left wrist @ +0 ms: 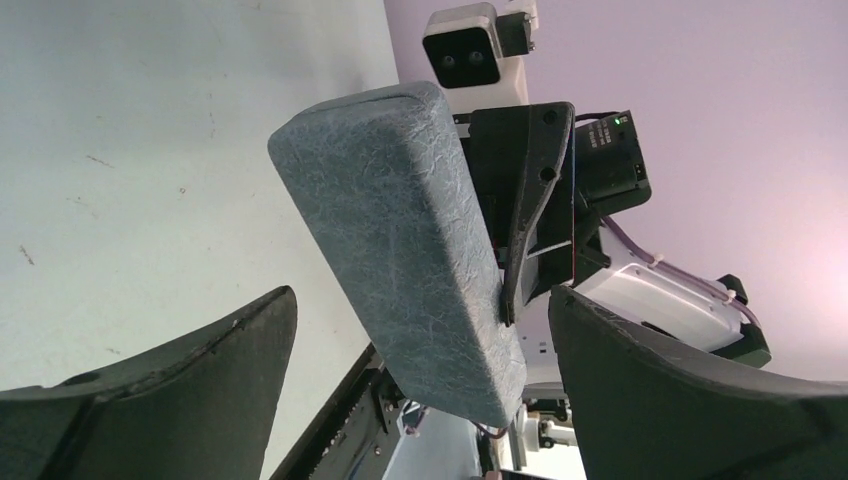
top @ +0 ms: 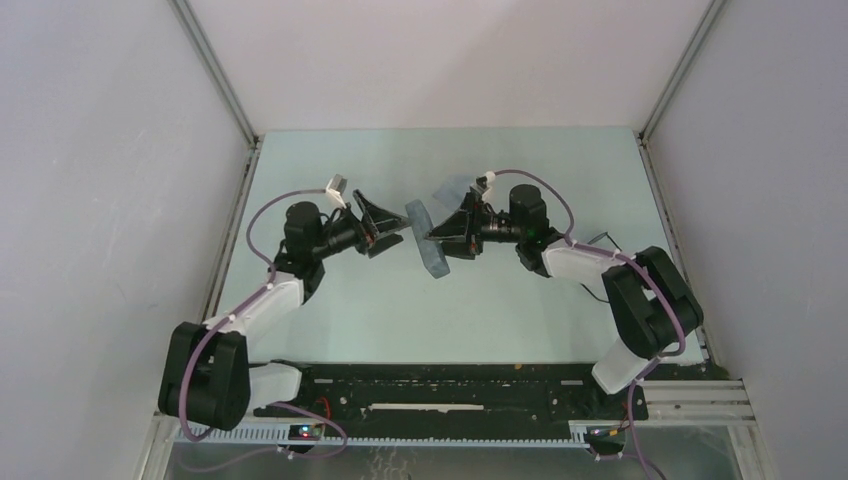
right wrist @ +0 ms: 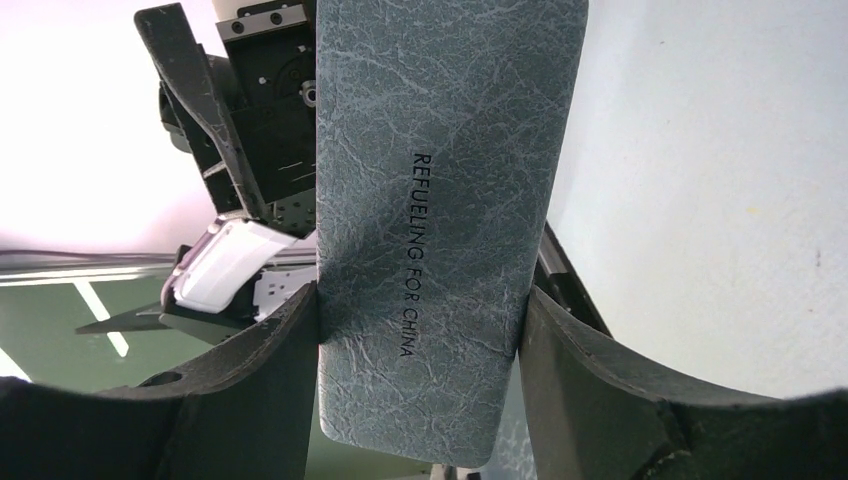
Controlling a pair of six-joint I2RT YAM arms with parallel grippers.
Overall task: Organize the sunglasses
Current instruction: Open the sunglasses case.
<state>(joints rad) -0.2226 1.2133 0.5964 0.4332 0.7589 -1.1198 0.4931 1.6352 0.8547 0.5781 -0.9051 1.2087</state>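
Observation:
A slate-grey textured case (top: pixel 424 238) hangs in the air between the two arms, above the middle of the table. My right gripper (top: pixel 436 238) is shut on it, and in the right wrist view both fingers (right wrist: pixel 290 350) press the long sides of the case (right wrist: pixel 430 200), which carries printed lettering. My left gripper (top: pixel 394 230) faces the case from the left with its jaws wide open. In the left wrist view the case (left wrist: pixel 400 250) stands in the gap of the left gripper (left wrist: pixel 422 292), touching neither finger (left wrist: pixel 200 380). The sunglasses lie at the right of the table, partly hidden under the right arm.
A pale bluish cloth (top: pixel 455 188) lies on the light green table (top: pixel 400 320) just behind the right gripper. A black rail (top: pixel 440 385) runs along the near edge between the arm bases. Grey walls close in the left and right sides.

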